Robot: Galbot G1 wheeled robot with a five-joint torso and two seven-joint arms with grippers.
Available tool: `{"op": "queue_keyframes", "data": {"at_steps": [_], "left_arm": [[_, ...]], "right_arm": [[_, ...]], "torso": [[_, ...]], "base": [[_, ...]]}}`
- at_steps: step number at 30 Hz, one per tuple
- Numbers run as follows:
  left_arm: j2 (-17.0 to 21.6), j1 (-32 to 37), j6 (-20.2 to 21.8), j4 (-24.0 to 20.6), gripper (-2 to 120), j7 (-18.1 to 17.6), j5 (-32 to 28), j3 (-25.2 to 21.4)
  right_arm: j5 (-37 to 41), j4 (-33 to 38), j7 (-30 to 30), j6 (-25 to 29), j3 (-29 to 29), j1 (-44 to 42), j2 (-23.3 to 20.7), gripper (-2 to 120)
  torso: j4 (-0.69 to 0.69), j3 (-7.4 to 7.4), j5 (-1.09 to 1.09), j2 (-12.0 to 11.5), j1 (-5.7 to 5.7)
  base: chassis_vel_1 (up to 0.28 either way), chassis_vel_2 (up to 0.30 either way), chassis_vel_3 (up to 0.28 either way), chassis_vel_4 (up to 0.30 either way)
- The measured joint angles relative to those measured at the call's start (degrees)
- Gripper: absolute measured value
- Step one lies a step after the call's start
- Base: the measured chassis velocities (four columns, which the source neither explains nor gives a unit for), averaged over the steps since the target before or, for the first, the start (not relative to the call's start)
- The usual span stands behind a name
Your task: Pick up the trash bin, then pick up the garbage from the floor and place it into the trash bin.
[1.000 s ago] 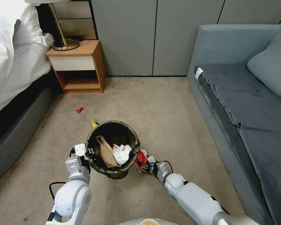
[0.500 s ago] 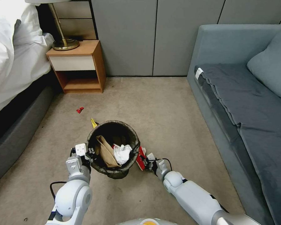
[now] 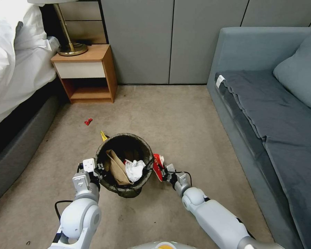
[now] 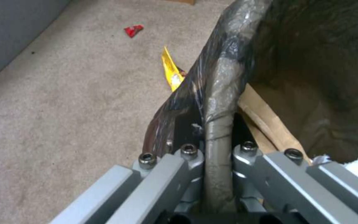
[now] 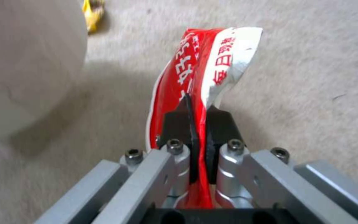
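The bin (image 3: 125, 162), low centre of the head view, hangs by its rim in the left hand (image 4: 213, 149). Brown paper and tissue are in; the right hand (image 5: 199, 116) pinches a red wrapper (image 5: 195, 71) beside it. A yellow wrapper (image 3: 103, 136) and red scrap (image 3: 88, 121) lie on the floor.

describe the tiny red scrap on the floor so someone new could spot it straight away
Start at the wooden nightstand beside the bed, then look down to the carpet just in front of it. The tiny red scrap lies there alone, farther from the robot than the trash bin. Unlike the yellow wrapper touching the bin, it is red and sits apart.
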Motion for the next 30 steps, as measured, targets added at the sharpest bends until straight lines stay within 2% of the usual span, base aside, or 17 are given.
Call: {"op": "queue_keyframes", "data": {"at_steps": [2, 6, 7, 10, 11, 14, 15, 17, 18, 20, 21, 23, 30], "left_arm": [[0.05, 0.0, 0.01, 0.0, 0, 0.0, -0.02, 0.02], [0.7, 0.3, 0.02, 0.11, 0, 0.0, -0.12, 0.0], [0.7, 0.3, 0.02, 0.11, 0, 0.0, -0.12, 0.0], [0.89, 0.47, 0.02, 0.3, 0, 0.0, -0.06, 0.17], [0.89, 0.47, 0.02, 0.3, 0, 0.0, -0.06, 0.17], [0.65, 1.02, -0.23, 0.52, 0, 0.07, 0.52, 0.48], [0.65, 1.02, -0.23, 0.52, 0, 0.07, 0.52, 0.48], [0.56, 1.34, -0.49, 0.58, 0, 0.19, 0.89, 0.53], [0.54, 1.44, -0.55, 0.59, 0, 0.22, 1.01, 0.56], [0.53, 1.46, -0.56, 0.58, 0, 0.22, 1.04, 0.57], [0.52, 1.49, -0.56, 0.54, 0, 0.23, 1.1, 0.67], [0.52, 1.51, -0.55, 0.42, 0, 0.23, 1.14, 0.77], [0.33, 1.58, -0.51, 0.24, 0, 0.22, 1.56, 1.22]], "right_arm": [[0.37, 0.92, 0.29, 0.2, 0.37, -0.39, -0.26, 1], [3.5, 11.67, 2.41, 2.02, 3.47, -3.14, -2.76, 1], [3.5, 11.67, 2.41, 2.02, 3.47, -3.14, -2.76, 1], [4.3, 23.47, 2.89, 3.4, 6.97, -5.09, -4.75, 1], [4.3, 23.47, 2.89, 3.4, 6.97, -5.09, -4.75, 1], [4.43, 34.7, 2.75, 4.35, 8.79, -7.03, -6.24, 1], [4.43, 34.7, 2.75, 4.35, 8.79, -7.03, -6.24, 1], [4.38, 41.64, 2.21, 4.74, 9.23, -8.24, -7.07, 1], [4.14, 45.01, 1.74, 4.78, 9.17, -8.97, -7.35, 1], [4.02, 45.96, 1.6, 4.84, 9.15, -9.15, -7.43, 1], [3.54, 49.41, 0.91, 5.03, 8.96, -9.95, -7.53, 1], [3.24, 51.21, 0.34, 5.09, 8.68, -10.57, -7.5, 1], [1.35, 55.21, -1.37, 5.18, 5.48, -13.57, -8.35, 1]], "torso": [[0.01, 0.0, 0.0, 0.0, -0.01], [0.0, 0.0, -0.02, 0.0, -0.01], [0.0, 0.0, -0.02, 0.0, -0.01], [0.01, -0.01, -0.02, 0.0, 0.0], [0.01, -0.01, -0.02, 0.0, 0.0], [0.0, 0.0, 0.01, 0.0, 0.0], [0.0, 0.0, 0.01, 0.0, 0.0], [0.01, -0.01, -0.03, 0.0, -0.01], [0.01, 0.0, 0.02, 0.0, -0.01], [0.01, -0.01, 0.01, 0.0, -0.01], [0.0, -0.01, -0.03, 0.0, -0.01], [0.0, 0.0, 0.01, 0.0, -0.01], [0.01, -0.01, -0.01, 0.0, -0.01]], "base": [[0.0, 0.0, 0.0, 0.0], [0.0, 0.0, 0.0, 0.0], [0.0, 0.0, 0.0, 0.0], [0.0, 0.0, 0.0, 0.0], [0.0, 0.0, 0.0, 0.0], [0.0, 0.0, 0.0, 0.0], [0.0, 0.0, 0.0, 0.0], [0.0, 0.0, 0.0, 0.0], [0.0, 0.0, 0.0, 0.0], [0.0, 0.0, 0.0, 0.0], [0.0, 0.0, 0.0, 0.0], [0.0, 0.0, 0.0, 0.0], [0.0, 0.0, 0.0, 0.0]]}}
